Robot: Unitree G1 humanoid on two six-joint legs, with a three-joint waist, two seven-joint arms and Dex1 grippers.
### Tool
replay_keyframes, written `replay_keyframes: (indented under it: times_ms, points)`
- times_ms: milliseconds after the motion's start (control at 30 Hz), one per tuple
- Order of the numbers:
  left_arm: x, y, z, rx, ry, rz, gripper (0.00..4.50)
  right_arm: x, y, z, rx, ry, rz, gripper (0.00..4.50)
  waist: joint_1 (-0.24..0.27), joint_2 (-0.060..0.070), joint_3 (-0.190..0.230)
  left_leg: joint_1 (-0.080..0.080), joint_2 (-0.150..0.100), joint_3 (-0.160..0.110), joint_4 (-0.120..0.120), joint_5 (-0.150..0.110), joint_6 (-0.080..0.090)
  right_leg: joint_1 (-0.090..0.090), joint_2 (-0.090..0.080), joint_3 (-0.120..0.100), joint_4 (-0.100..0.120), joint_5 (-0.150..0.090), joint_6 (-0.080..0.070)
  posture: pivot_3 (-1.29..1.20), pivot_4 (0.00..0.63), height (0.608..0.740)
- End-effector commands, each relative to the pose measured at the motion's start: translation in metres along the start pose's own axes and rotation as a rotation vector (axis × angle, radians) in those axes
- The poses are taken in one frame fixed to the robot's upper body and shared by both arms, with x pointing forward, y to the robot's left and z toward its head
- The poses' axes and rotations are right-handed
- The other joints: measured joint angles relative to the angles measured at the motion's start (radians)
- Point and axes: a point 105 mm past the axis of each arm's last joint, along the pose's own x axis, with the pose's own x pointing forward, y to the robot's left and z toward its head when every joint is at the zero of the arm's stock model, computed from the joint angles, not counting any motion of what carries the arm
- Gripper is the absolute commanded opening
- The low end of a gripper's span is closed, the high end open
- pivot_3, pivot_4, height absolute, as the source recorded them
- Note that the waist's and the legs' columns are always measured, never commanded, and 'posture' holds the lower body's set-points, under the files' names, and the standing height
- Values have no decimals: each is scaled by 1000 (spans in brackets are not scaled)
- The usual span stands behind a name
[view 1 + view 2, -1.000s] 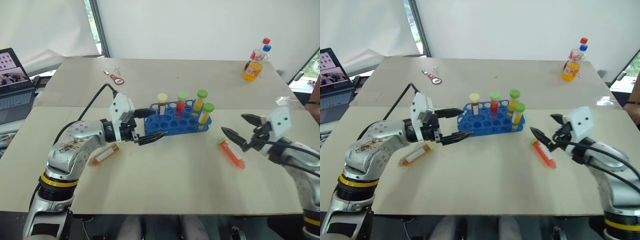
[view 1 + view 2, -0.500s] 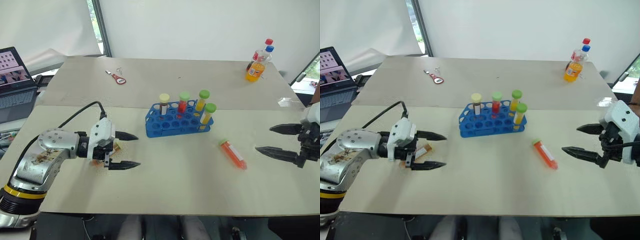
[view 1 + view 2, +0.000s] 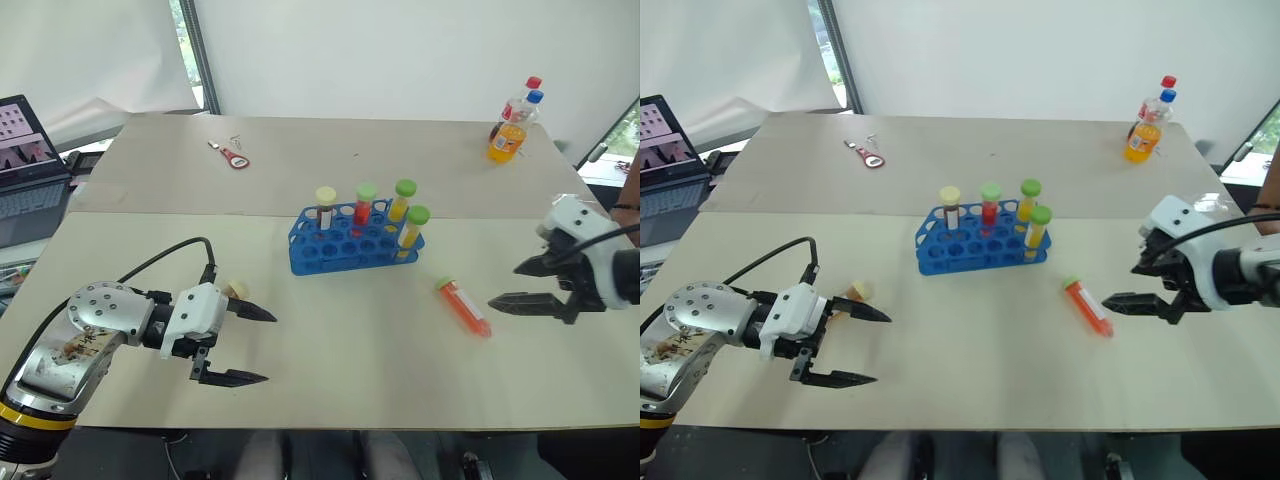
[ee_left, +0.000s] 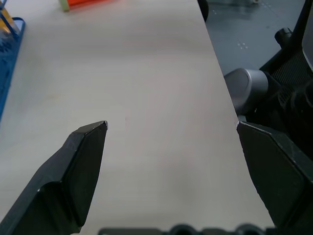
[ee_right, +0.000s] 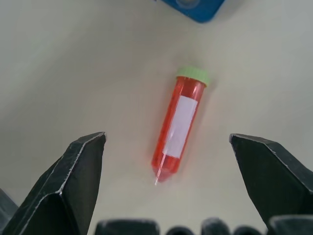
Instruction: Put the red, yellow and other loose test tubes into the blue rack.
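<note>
Now that the right gripper (image 5: 166, 205) has been swung over the red tube (image 5: 177, 127), jaws wide, it can be picked up

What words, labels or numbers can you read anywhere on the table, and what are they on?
No text is readable.
Red-orange tube: white label, blank as far as it shows.
Brown tube in the blue rack: white label, too small to read.
Soda bottle: label too small to read.
Laptop screen: pictures, no legible text.
</note>
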Motion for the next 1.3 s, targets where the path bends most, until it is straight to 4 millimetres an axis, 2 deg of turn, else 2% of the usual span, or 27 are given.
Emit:
replay_keyframes:
  times_ms: [33,200,467,600,800,833,933,1033,1133,1233,1300]
  points:
    - [1,-5,8,53,-21,-7,4500,12,-13,0,69,71,-72,4467,1,0,0,0,0,0,0,0,0,0,0,0,0,0,0,0,150,740]
    - [7,-12,8,60,-43,-6,4500,33,-21,1,90,125,-90,4467,5,0,0,-4,-1,-1,0,-1,1,-2,0,-1,0,0,0,0,150,740]
    - [15,-18,8,58,-76,13,4500,59,-23,1,105,165,-72,4467,2,0,0,-3,0,-1,0,-1,1,-2,0,-1,1,0,0,0,150,740]
    - [19,-19,13,56,-99,23,4500,66,-22,0,119,179,-61,3339,2,0,0,-3,0,-1,0,-1,1,-2,0,-1,1,0,0,0,150,740]
    - [22,-1,35,48,-147,46,4500,68,-19,-2,129,186,-49,1200,6,0,0,-3,-1,-1,1,-1,1,-1,0,-1,2,1,0,0,150,740]
    - [22,1,38,43,-156,50,4500,67,-19,-2,128,183,-46,1007,5,0,0,-3,-1,-1,1,-1,1,-1,0,-1,2,1,1,0,150,740]
    - [21,8,45,35,-179,64,4500,61,-16,2,116,155,-35,1000,2,0,0,-3,-1,-2,1,-1,1,-1,0,-1,2,1,1,0,150,740]
    - [18,17,49,23,-194,93,4500,42,-7,14,50,72,-14,1000,2,0,0,-4,-1,-3,1,-1,1,-2,0,-2,2,1,1,0,150,740]
    - [12,30,51,19,-204,153,4500,22,18,34,-47,-85,49,1000,5,0,0,-5,-1,-7,1,-1,2,-3,0,-2,2,1,1,0,150,740]
    - [5,41,46,0,-201,217,4500,17,41,61,-82,-315,86,1000,-3,0,-1,-3,0,-11,1,-1,2,0,1,-2,1,1,0,0,150,740]
    - [-1,51,46,-10,-215,277,4500,13,53,90,-74,-575,97,1000,-6,-1,-1,-1,0,-12,1,-1,2,2,2,-2,2,1,0,0,150,740]
